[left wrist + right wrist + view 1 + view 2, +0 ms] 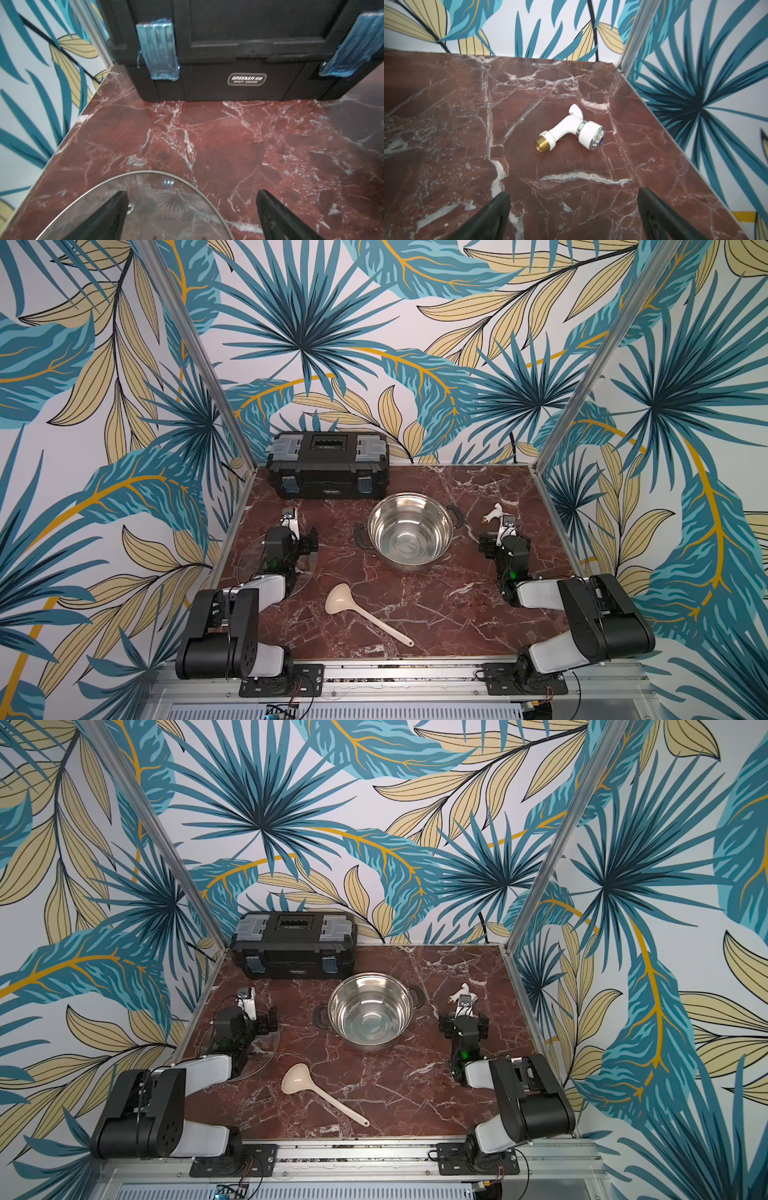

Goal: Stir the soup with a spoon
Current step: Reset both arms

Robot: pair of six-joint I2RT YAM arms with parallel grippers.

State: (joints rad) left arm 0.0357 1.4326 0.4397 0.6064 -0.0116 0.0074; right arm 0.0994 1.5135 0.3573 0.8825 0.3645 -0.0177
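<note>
inspection of the red marble tabletop (419, 610): the stainless-steel pot (409, 533) stands upright near the middle of the table, toward the back, lid off, with a black handle on each side; its interior shows as bare shiny metal in both top views (370, 1011). the cream ladle (372, 620) lies flat on the marble in front of the pot, apart from it, bowl facing up on the side of the left arm, slim handle running diagonally toward the near edge. no gripper touches it. the left gripper (192, 193) is released, jaws spread wide and holding nothing, hovering over the edge of a clear glass lid (166, 197) that lies flat on the table to the left of the pot; whether a finger touches the glass cannot be told. a black toolbox (239, 52) with blue-wrapped latches sits closed against the back wall, straight ahead of that gripper and behind the pot. the right gripper (573, 192) is likewise released, jaws wide apart and empty, low over bare marble to the right of the pot. ahead of it, not touching, lies a white plastic tap (566, 126) with a brass threaded end, on its side near the right wall. both arms reach out over the table from their bases on the front rail.
</note>
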